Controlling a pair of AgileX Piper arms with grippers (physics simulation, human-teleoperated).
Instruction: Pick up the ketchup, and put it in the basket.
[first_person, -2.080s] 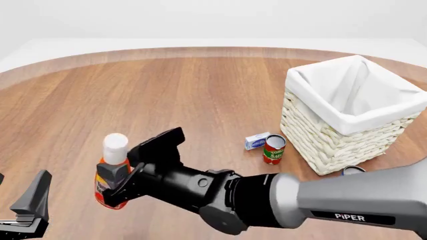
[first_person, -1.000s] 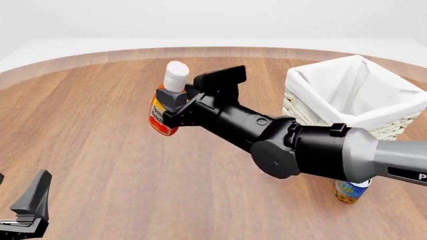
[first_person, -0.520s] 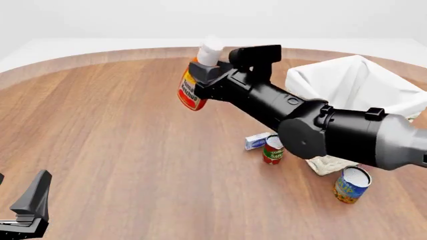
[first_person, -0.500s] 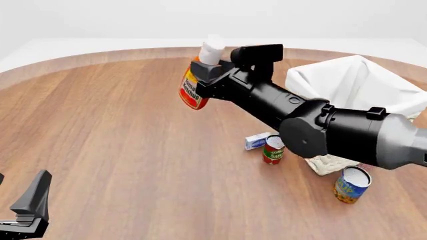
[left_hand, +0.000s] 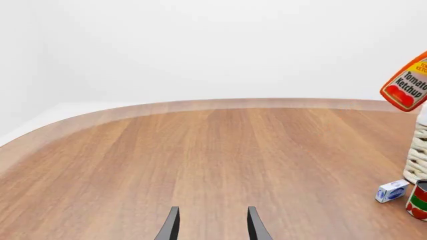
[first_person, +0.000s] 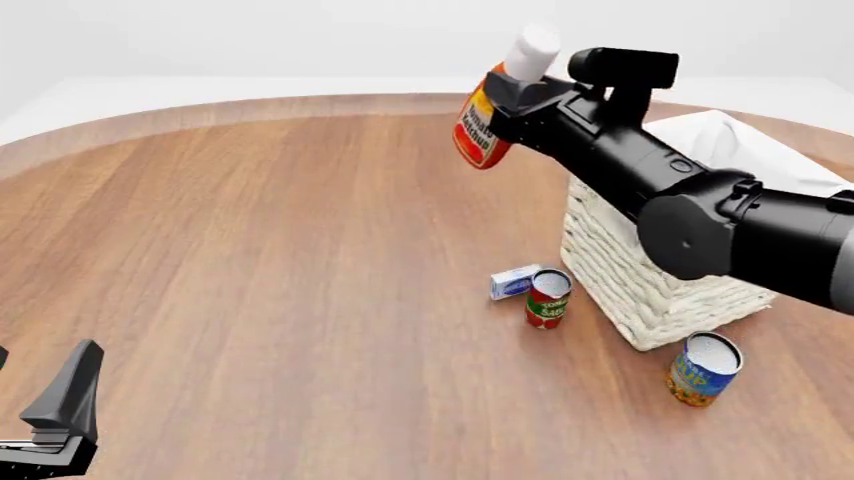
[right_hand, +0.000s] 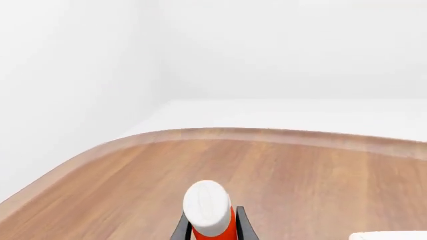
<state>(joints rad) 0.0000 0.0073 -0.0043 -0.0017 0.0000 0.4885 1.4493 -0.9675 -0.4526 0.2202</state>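
Note:
The ketchup (first_person: 483, 132), a red-orange bottle with a white cap, hangs tilted in the air, just left of the basket's near-left corner and above its rim. My right gripper (first_person: 518, 96) is shut on its neck. In the right wrist view the cap (right_hand: 207, 207) shows between the fingers (right_hand: 243, 226). The bottle also shows in the left wrist view (left_hand: 407, 86). The cream wicker basket (first_person: 625, 285) with white lining stands at the right. My left gripper (left_hand: 212, 229) is open and empty, low at the front left of the table (first_person: 64, 412).
On the table left of the basket stand a short red can with a green band (first_person: 547, 299) and a small blue-and-white box (first_person: 513, 282). A blue-and-orange can (first_person: 702, 368) stands in front of the basket. The round wooden table's edge curves along the back.
My right arm has carried the ketchup from low at the front left, up and to the right, to beside the basket's rim. The left arm has not moved.

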